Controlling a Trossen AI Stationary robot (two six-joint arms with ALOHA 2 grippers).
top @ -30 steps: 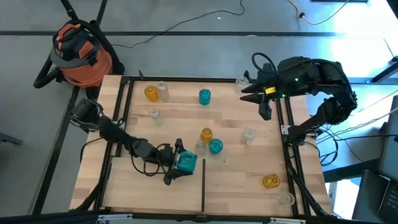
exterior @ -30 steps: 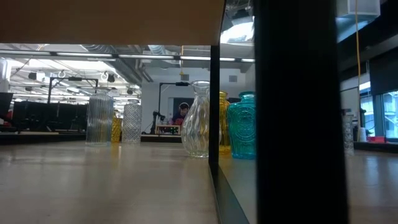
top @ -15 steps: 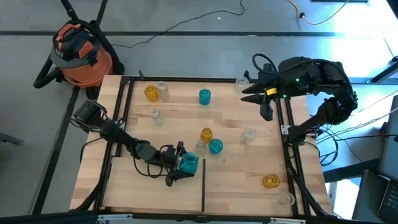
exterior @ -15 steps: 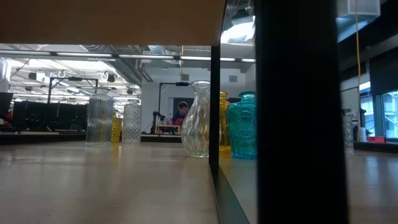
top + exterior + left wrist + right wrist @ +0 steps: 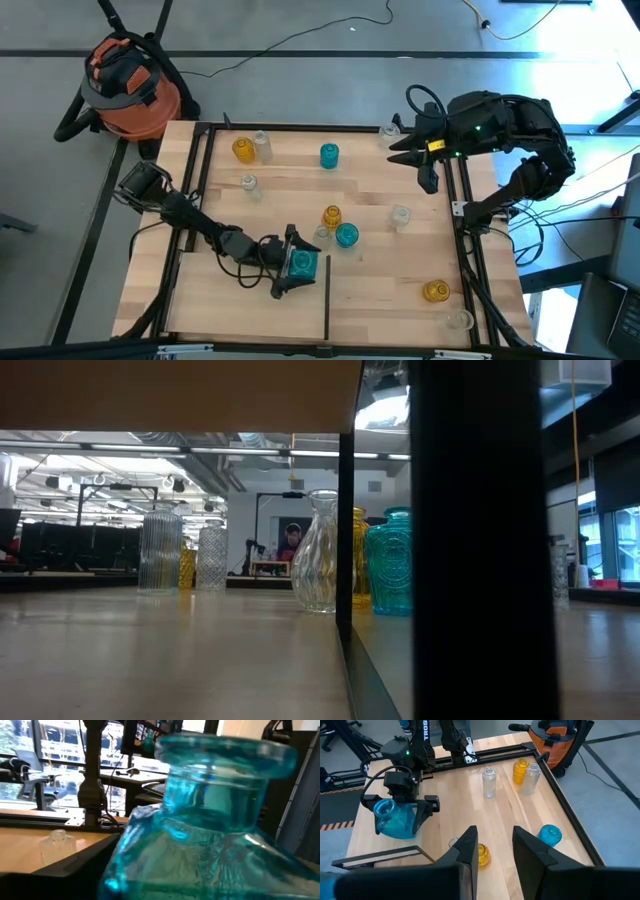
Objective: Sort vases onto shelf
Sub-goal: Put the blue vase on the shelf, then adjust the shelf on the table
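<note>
In the lower middle of the high view, the left end effector (image 5: 291, 262) stands with its fingers spread wide around a square teal vase (image 5: 301, 263), one finger on each side of the glass. The vase sits on the pale-wood shelf (image 5: 380, 290), just left of the thin dark divider line (image 5: 327, 300) that runs down to the near edge. It stands upright with its mouth up, as the right wrist view shows, so its long axis is vertical and the arm reaches it from the frame's left. Whether the fingers press the glass or only flank it I cannot tell. The coming move is likely the left end effector backing away, leaving the vase on the shelf. The right end effector (image 5: 424, 156) waits at the upper right, its fingers set narrow and holding nothing. Compared with a second ago, the left end effector and vase have shifted slightly right and down, towards the divider; the right arm has not moved.
</note>
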